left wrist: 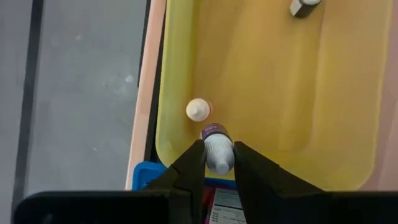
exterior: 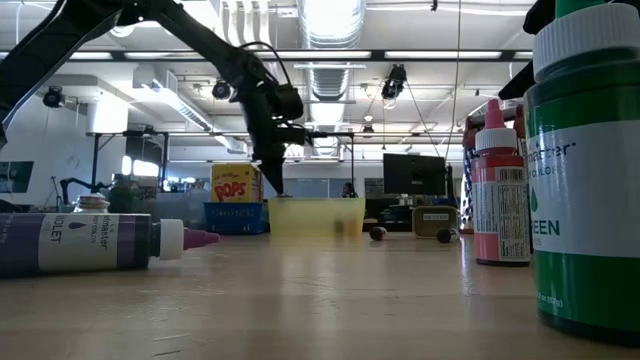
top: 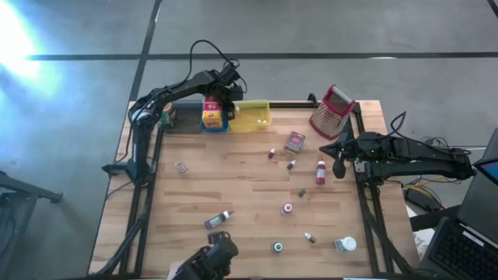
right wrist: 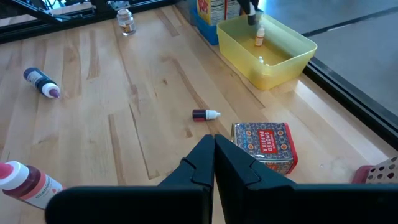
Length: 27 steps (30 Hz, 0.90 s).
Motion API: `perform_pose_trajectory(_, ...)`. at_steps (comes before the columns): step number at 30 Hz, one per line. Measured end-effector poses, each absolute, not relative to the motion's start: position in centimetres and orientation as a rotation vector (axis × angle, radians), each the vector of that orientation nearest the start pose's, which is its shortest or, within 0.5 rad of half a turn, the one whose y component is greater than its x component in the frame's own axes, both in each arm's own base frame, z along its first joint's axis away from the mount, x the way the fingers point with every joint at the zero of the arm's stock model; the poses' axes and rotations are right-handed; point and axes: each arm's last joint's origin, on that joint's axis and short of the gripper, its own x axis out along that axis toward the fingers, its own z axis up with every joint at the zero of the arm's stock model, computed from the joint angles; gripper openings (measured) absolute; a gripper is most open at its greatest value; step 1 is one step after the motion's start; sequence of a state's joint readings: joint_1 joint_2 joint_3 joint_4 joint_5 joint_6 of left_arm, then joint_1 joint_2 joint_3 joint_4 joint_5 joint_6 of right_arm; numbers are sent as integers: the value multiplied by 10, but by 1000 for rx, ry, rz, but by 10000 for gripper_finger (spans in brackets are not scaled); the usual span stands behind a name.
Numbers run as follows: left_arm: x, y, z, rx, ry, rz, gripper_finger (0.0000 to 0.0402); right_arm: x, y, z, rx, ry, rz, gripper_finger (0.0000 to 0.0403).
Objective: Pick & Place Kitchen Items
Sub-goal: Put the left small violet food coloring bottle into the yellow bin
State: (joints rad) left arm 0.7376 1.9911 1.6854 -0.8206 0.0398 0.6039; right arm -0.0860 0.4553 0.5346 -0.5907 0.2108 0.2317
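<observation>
The left gripper hangs over the yellow tray at the far edge of the worktop, pinching a small white-capped bottle. The right gripper, pressed together and empty, rests above the worktop near a patterned tin.

Wooden counter; yellow tray at far edge, blue tray just beside it; metal grater with red handle tilted near far right corner; grey floor around.

The right gripper hangs closed above the table, near a patterned tin and a small bottle.
</observation>
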Motion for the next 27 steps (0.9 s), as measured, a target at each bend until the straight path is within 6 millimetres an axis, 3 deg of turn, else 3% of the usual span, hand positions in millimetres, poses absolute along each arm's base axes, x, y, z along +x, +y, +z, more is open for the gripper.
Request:
perform_pose_trajectory(6,316,284,251,109,1146,265,80,105,-15,252,193,476,-348,8)
perform_pose_trajectory(19,328,275,298,118,1083,308,80,105,-15,252,192,475,-348,8)
perform_pose_trajectory(27,338,268,299,124,1132,315,80,105,-15,252,193,475,-348,8)
